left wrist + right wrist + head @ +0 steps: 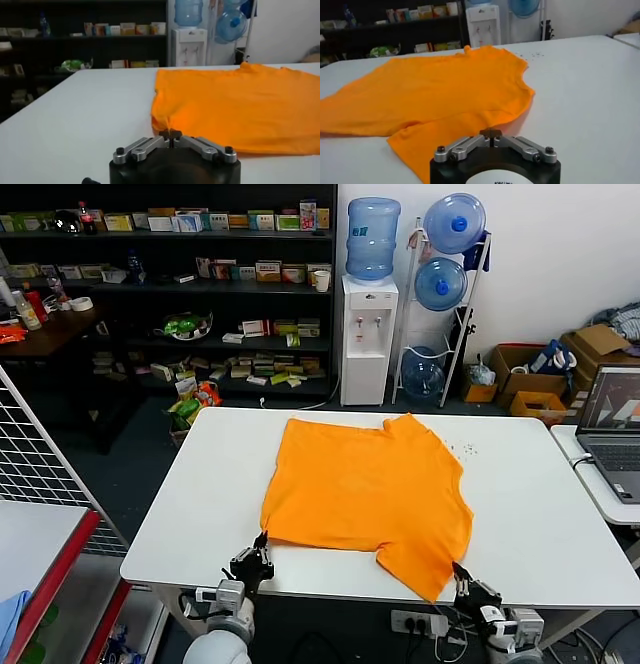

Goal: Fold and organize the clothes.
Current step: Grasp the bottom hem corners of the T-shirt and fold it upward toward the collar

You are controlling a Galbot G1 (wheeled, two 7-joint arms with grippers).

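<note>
Left jaws: the left gripper (262,550) is clenched on the near left hem corner of the orange T-shirt (368,489), at the near edge of the white surface (530,514); the left wrist view shows cloth puckered between the closed tips (170,134).
Right jaws: the right gripper (462,582) is clenched at the near right corner of the shirt; whether cloth is actually caught I cannot tell from the right wrist view (491,134).
T-shirt: spread flat mid-surface, one layer already doubled over, near right corner hanging towards the edge.
Key relation: the whole shirt lies straight ahead of both grippers, its near edge running between them, collar end at the right.
Judgement: a fold would carry that edge forward, both arms equally placed.
</note>
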